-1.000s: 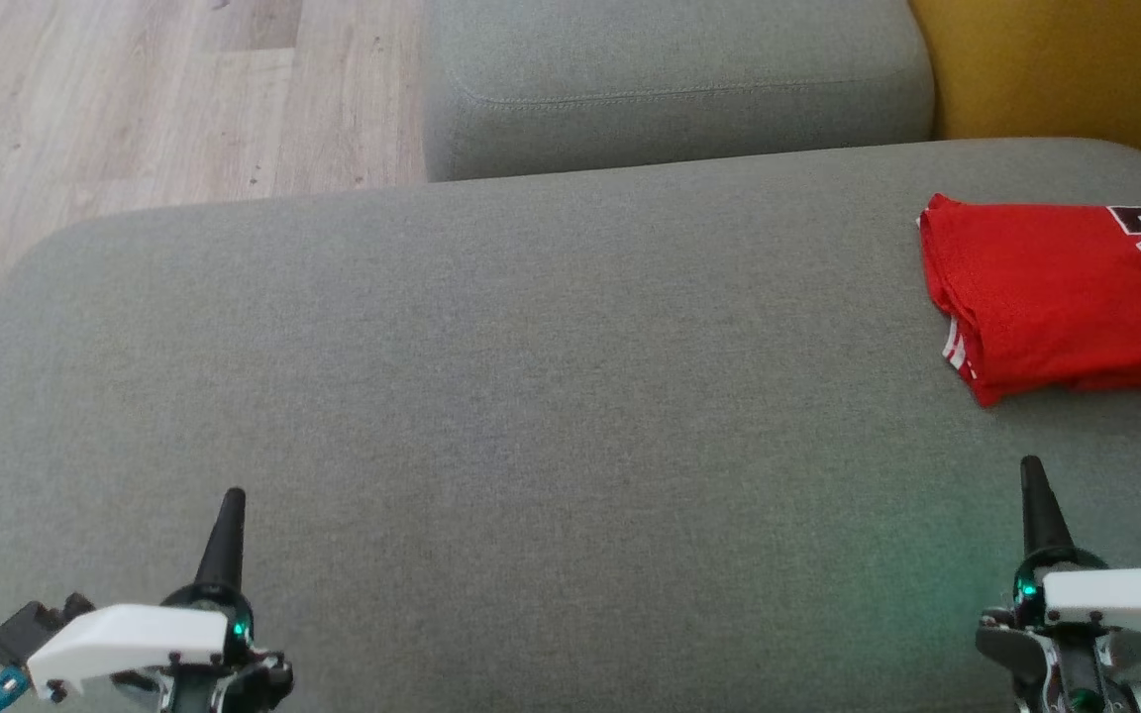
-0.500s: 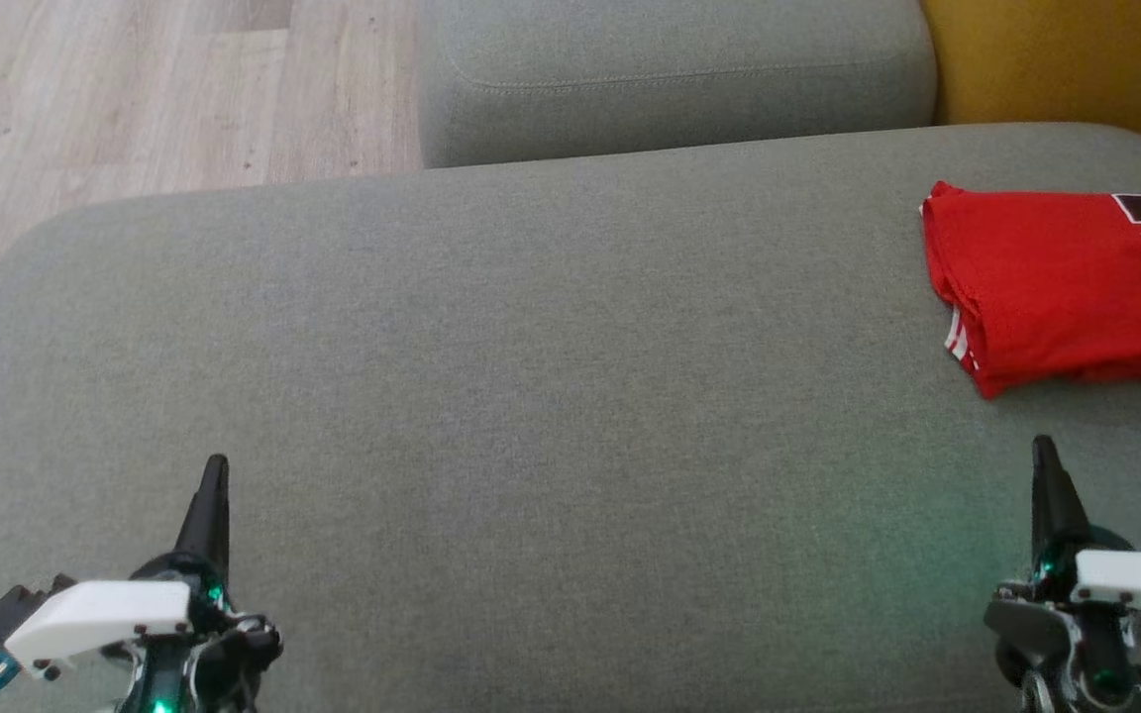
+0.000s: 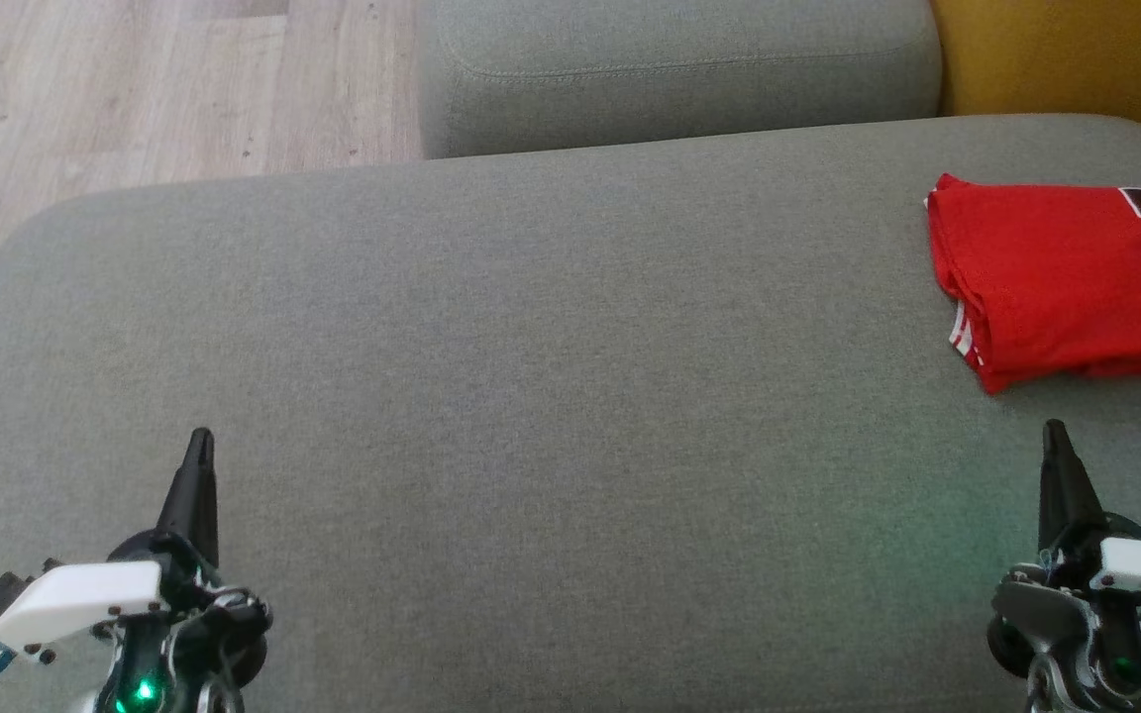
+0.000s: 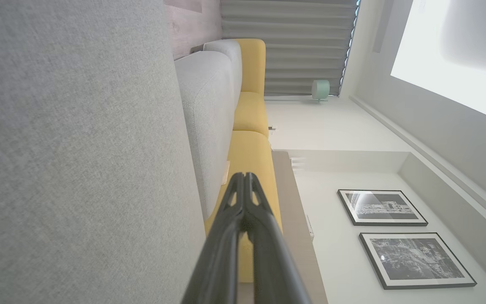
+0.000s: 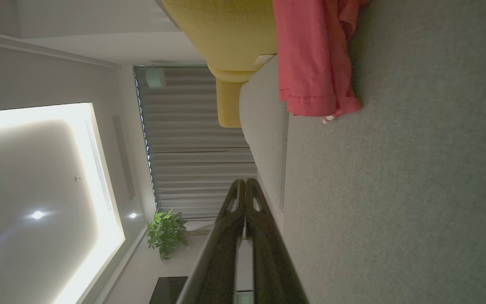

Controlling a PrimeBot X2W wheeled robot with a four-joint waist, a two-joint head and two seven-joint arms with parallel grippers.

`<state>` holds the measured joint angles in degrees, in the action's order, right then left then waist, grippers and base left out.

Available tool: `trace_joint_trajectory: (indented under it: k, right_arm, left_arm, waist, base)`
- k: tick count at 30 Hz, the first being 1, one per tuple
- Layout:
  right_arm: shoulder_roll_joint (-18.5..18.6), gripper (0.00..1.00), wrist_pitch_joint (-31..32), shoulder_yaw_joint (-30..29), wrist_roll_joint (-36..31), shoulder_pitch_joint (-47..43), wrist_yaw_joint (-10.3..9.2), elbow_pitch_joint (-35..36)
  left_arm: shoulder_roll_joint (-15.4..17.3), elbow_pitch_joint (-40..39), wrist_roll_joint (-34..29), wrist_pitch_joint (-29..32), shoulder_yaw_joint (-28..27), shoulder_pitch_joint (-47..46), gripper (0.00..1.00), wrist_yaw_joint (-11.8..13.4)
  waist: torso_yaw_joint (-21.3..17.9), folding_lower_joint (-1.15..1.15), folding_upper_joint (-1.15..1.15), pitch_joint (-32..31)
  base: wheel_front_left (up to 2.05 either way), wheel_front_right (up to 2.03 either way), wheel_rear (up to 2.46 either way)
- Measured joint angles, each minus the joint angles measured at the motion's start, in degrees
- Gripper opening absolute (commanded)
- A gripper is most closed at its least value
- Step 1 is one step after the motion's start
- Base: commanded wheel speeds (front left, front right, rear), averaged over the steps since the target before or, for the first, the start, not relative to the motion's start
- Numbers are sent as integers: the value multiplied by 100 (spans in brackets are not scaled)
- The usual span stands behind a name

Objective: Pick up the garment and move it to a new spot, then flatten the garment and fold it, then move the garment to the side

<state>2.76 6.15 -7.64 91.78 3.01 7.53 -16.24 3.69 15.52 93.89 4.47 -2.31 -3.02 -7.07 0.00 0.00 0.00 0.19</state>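
Head view: a folded red garment point(image 3: 1066, 282) lies near the far right corner of a grey cushion point(image 3: 531, 347), partly cut off by the frame. The left gripper point(image 3: 199, 441) hangs over the cushion's near left part, fingers pressed together, holding nothing. The right gripper point(image 3: 1056, 431) hangs over the near right part, likewise closed and empty, near the garment but not touching it.

Left wrist view: the closed fingers point along the cushion towards a yellow sofa point(image 4: 251, 114).

Right wrist view: the closed fingers point along the cushion, with the garment lying ahead on it.

Grey sofa seat point(image 3: 531, 396), yellow cushion point(image 3: 1066, 59) behind, wood floor point(image 3: 135, 99) left.
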Motion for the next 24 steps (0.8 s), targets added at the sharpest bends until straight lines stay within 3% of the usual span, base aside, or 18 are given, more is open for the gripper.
trace_joint_trajectory:
  k: [24]
  right_arm:
    - [0,0,0,-2,0,0,0,1]
  left_arm:
    - [-18,1,-2,32,-37,0,0,0]
  waist:
    - [0,0,0,-1]
  base:
    - [0,0,0]
